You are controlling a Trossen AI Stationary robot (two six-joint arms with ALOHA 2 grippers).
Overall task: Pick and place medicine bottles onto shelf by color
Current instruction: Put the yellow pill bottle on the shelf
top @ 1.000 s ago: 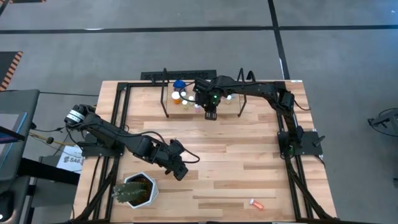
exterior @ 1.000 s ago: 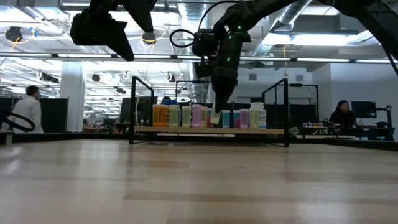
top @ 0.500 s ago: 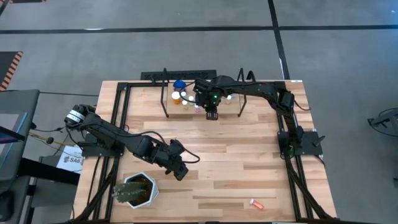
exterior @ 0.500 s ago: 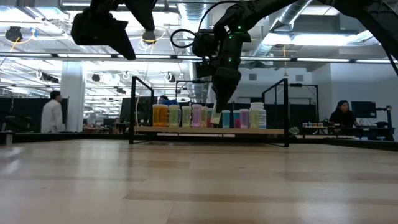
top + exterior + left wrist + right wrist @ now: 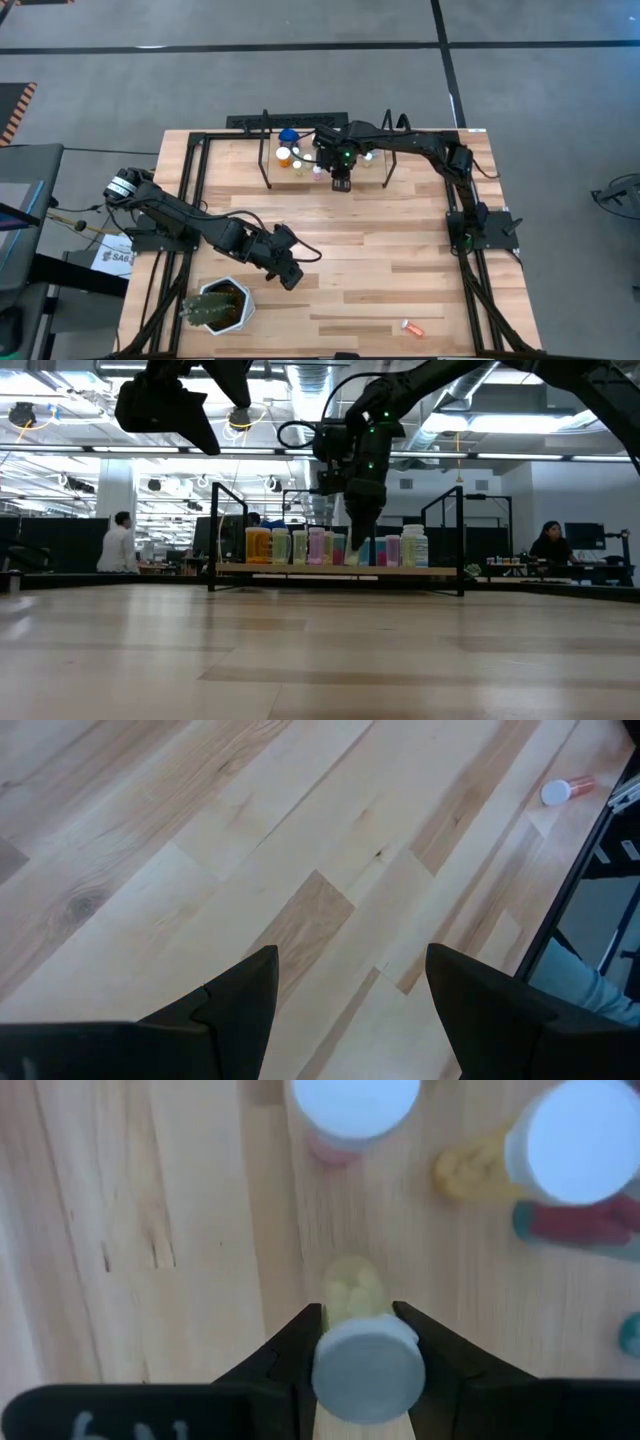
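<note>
At upper centre of the high view, the right gripper holds a yellow bottle upright by its cap, directly over the shelf, beside standing bottles.

place: open-plan lab | signs — ceiling strip lights, workstation monitors, person beyond table

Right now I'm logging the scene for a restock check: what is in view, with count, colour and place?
shelf: one, light wood with black rod ends, table's far edge.
medicine bottles: a row, exact count unclear, orange, yellow, pink, teal, white, on the shelf.
loose bottle: one, orange with white cap, lying near the front right.
yellow vial: one, white-capped, held over the shelf.
plant: one, green in white pot, front left.
table: one, light wood.
left gripper: open, above the table near the plant.
right gripper: shut on the yellow vial.
</note>
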